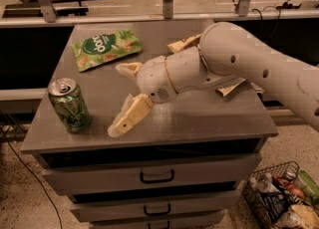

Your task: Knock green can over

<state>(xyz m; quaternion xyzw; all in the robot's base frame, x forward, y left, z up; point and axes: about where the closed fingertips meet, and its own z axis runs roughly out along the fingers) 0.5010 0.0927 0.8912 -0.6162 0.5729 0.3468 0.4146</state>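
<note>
The green can (pixel 70 104) stands upright near the front left corner of the grey cabinet top (pixel 199 118). It is green with a pale marbled pattern and a silver top with a pull tab. My gripper (pixel 117 99) is just to the right of the can, low over the top and apart from it. It is open and empty, with one cream finger (pixel 128 117) pointing at the front edge and the other (pixel 127 68) further back. My white arm reaches in from the right.
A flat green snack bag (pixel 105 48) lies at the back left. A tan packet (pixel 182 44) lies partly hidden behind my arm. Drawers with handles (pixel 157 176) are below the top. A wire basket (pixel 279 198) of items stands on the floor at the lower right.
</note>
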